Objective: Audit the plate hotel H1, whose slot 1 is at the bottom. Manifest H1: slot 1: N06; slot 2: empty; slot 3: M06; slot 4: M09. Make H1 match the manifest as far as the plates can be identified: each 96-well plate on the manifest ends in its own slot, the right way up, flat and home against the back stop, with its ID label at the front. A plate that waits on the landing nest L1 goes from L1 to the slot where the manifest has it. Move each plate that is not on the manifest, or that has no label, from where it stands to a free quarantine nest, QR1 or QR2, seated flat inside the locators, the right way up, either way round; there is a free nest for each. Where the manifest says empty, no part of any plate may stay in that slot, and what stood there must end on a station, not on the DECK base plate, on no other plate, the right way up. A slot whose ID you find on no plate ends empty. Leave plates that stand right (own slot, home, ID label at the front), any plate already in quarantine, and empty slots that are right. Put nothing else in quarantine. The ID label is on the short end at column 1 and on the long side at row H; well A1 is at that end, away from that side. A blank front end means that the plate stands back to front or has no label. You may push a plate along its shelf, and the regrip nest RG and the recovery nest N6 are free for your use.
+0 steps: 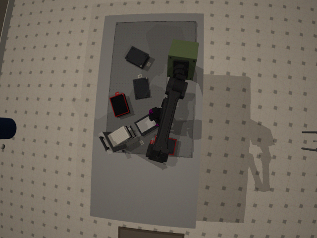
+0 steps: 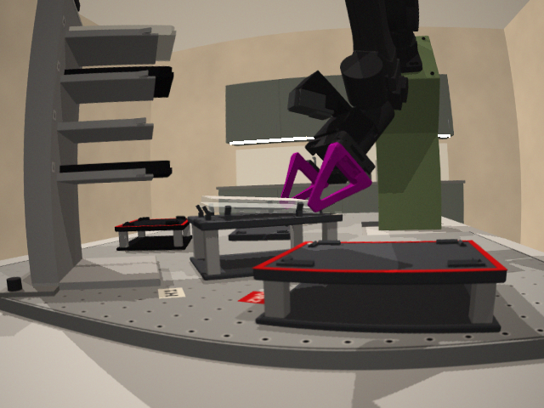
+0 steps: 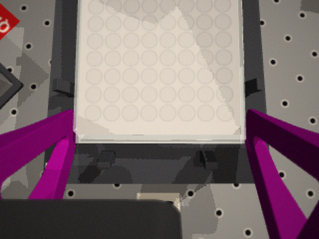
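Note:
A pale 96-well plate [image 3: 159, 70] lies flat on a black raised nest [image 2: 263, 219] in the middle of the deck; it also shows in the top view [image 1: 146, 124] and side view [image 2: 252, 202]. My gripper [image 3: 160, 119] [image 2: 303, 197] is open, with its purple fingers on either side of the plate's near end at plate height. I see no label on the near end in the wrist view. The plate hotel [image 2: 100, 110] stands at the left. Dark plates sit on its bottom shelf [image 2: 116, 167] and third shelf [image 2: 118, 72]. A pale plate [image 1: 119, 134] lies on its top.
Two red-rimmed nests stand empty, one close in front [image 2: 382, 258] and one behind the hotel [image 2: 151, 223]. Two more black nests [image 1: 136, 56] [image 1: 141, 88] lie farther back. The green arm base [image 1: 183, 58] stands at the deck's right edge.

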Available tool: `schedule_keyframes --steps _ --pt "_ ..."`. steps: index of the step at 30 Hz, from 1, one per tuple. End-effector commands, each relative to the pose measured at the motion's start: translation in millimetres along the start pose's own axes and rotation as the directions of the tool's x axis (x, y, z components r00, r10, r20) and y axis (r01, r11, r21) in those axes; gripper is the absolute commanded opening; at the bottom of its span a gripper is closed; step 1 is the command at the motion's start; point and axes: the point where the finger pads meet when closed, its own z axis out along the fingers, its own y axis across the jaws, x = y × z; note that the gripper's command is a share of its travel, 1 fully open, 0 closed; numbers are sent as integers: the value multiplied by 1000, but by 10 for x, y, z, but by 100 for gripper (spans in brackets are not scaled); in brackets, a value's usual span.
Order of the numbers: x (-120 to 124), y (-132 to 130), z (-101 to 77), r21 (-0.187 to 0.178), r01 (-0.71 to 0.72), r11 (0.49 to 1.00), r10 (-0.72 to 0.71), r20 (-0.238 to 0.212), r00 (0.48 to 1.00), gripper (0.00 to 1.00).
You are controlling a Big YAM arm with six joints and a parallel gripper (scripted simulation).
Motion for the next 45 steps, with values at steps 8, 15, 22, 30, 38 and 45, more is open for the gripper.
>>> schedule_keyframes --steps 8,15,22,30,38,45 --pt "-1 -26 -26 6 3 1000 -3 0 1000 93" --pt "-1 -26 -26 6 3 1000 -3 0 1000 100" --pt "-1 -26 -26 6 3 1000 -3 0 1000 100" --pt "-30 15 24 -2 3 1000 -3 10 1000 100" --pt "-113 -101 -192 25 14 1000 -14 -8 1000 100" --pt "-182 -101 -282 25 13 1000 -13 -8 1000 100"
